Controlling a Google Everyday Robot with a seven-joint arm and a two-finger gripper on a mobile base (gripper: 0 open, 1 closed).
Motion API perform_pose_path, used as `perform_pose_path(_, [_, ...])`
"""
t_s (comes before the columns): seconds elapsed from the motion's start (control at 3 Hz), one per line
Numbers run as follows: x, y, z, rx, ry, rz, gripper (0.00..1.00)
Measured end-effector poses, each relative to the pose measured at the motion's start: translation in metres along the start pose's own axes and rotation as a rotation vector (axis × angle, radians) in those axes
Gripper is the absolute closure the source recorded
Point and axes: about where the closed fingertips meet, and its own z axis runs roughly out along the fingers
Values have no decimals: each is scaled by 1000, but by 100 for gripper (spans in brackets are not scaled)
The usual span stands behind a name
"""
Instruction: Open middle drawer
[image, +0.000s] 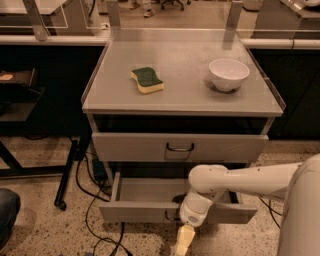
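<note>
The middle drawer (150, 211) is the lower grey drawer and it stands pulled out, with its bare inside (150, 192) showing. Its small dark handle (171, 217) is partly hidden behind my wrist. My white arm (240, 181) reaches in from the right, across the drawer's front. My gripper (184, 240) hangs just below the drawer front at its centre, pointing down at the floor. It is apart from the handle and holds nothing that I can see.
The drawer above (180, 147) is shut, with a dark loop handle. On the cabinet top (180, 95) lie a green and yellow sponge (147, 80) and a white bowl (228, 74). Cables (95, 210) run over the floor at the left, next to a black stand leg (67, 175).
</note>
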Motion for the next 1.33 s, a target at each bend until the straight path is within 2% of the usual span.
perform_pose_path(0.33, [-30,-6,-31,29,-39,-64,0])
perform_pose_path(0.67, [-48,2,-67,71,-51,-97,0])
perform_pose_path(1.0, [-53,2,-83,101,-49,-108,0])
perform_pose_path(1.33, [-50,-13,-66,95,-46,-82,0])
